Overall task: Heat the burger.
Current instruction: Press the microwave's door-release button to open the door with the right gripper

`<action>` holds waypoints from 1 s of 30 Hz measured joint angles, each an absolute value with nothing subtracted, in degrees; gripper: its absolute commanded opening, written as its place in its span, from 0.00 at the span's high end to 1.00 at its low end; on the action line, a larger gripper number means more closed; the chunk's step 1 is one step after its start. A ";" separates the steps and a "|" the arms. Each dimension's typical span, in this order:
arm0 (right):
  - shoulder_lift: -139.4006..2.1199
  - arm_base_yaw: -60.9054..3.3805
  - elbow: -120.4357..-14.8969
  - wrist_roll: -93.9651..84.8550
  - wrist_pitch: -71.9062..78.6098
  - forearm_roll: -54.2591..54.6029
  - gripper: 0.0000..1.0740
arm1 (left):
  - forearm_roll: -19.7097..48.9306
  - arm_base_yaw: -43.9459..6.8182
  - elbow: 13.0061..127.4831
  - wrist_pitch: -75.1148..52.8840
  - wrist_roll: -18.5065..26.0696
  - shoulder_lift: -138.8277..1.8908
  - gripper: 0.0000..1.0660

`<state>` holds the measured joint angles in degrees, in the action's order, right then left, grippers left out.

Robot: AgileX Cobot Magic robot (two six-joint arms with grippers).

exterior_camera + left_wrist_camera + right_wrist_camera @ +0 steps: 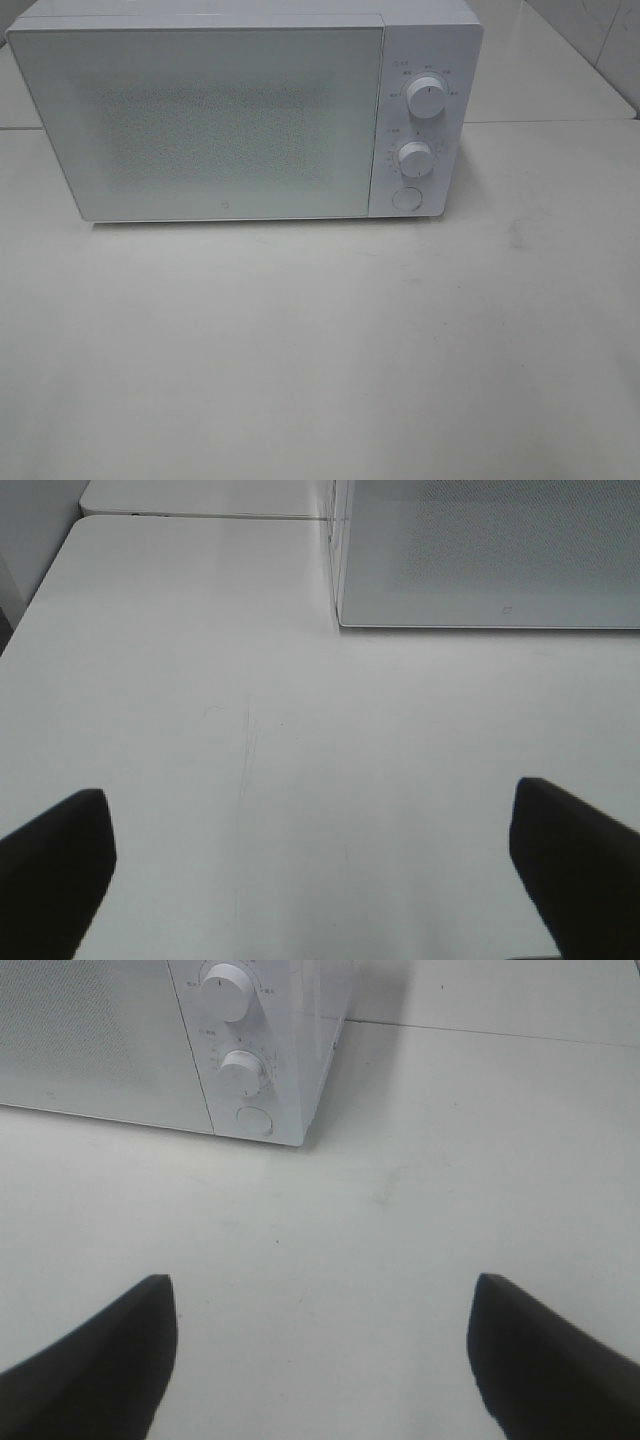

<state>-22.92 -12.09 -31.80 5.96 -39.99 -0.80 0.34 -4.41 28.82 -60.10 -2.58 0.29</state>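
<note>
White microwave (230, 110) is sitting with its door (200, 120) closed on the pale worktop (320, 350). The burger is showing in no view. Both the left hand (308, 790) and the right hand (320, 1280) are hovering spread apart, gripping nothing. I am expecting a burger to be light, soft and prone to sliding apart, so a gentle hold across its sides is looking wisest.

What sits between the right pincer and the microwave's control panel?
Nothing: in the right wrist view only bare white table lies between the open right pincer and the microwave's control panel, apart from a faint smudge.
</note>
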 measured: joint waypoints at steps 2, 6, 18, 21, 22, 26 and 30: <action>-24.75 -12.09 -31.80 5.96 -38.04 -0.80 0.29 | 0.34 -4.41 28.82 -60.10 -2.58 0.29 0.06; -28.99 -12.09 -31.80 5.96 -33.40 -0.80 0.29 | 0.34 -4.41 28.82 -60.10 -2.58 0.29 0.06; -39.42 -12.09 -31.80 5.96 -21.60 -0.80 0.29 | 0.34 -4.41 28.82 -60.10 -2.58 0.29 0.06; -42.51 -12.09 -31.80 5.96 -18.16 -0.80 0.29 | 0.34 -4.41 28.82 -60.10 -2.58 0.29 0.06; -44.46 -12.09 -31.40 5.96 -15.01 -0.80 0.29 | 0.34 -4.41 28.82 -60.10 -2.58 0.29 0.06; -47.56 -12.09 -29.68 5.96 -8.37 -0.80 0.29 | 0.34 -4.41 28.82 -60.10 -2.58 0.29 0.06; -52.31 -12.09 -25.90 5.96 3.21 -0.80 0.29 | 0.34 -4.41 28.82 -60.10 -2.58 0.29 0.06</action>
